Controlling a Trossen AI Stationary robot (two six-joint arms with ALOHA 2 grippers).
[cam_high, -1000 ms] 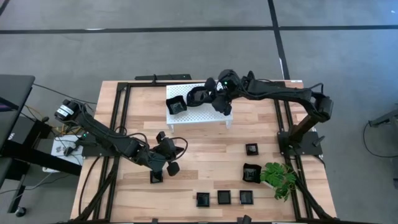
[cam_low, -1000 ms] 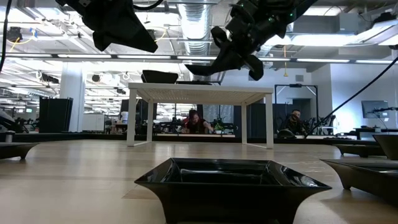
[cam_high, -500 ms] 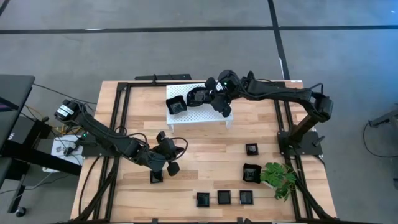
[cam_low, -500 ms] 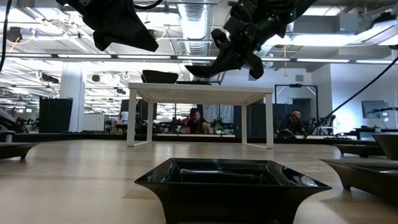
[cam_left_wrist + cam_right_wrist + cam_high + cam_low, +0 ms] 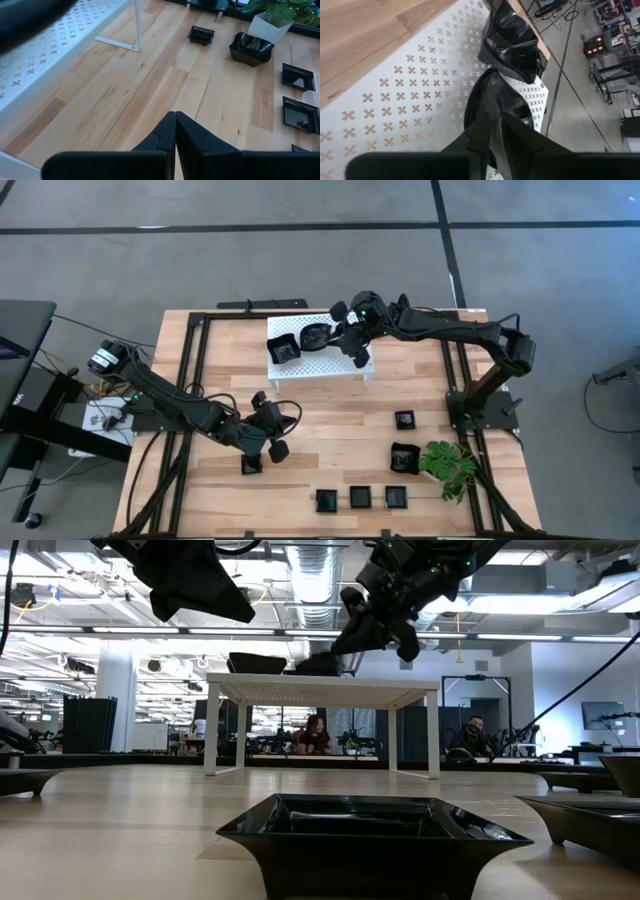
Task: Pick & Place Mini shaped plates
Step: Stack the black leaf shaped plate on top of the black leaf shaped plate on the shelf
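Note:
A white perforated rack [image 5: 322, 366] stands at the table's far middle. A square black mini plate [image 5: 284, 351] sits on its left end. Beside it lies a rounded black mini plate [image 5: 315, 335], with my right gripper [image 5: 338, 335] opening at it from the right. My left gripper [image 5: 270, 423] hovers shut above the table's left middle and holds nothing; a small black plate [image 5: 251, 464] rests on the wood below it. Several more black plates lie on the right half, among them one [image 5: 404, 420] in the middle and three in a row near the front edge [image 5: 360, 498]. My right gripper is letting go of the rounded plate's near rim [image 5: 487, 107] with its two fingers. The fingers slant downward, coming from the table's right side. The plate lies with its underside on the rack top [image 5: 410, 100], next to the square plate [image 5: 512, 45].
A green plant in a white pot [image 5: 448, 465] stands at the right, beside a wavy-edged plate [image 5: 403, 457]. Black frame rails run along the table's left and right sides. In the low view a black plate [image 5: 370, 830] fills the foreground. People sit in the room behind.
My right gripper has rolled its wrist while staying over the rack. The rounded plate, which hung just above the rack top, has tipped and come down onto it beside the square plate. My left arm has kept still.

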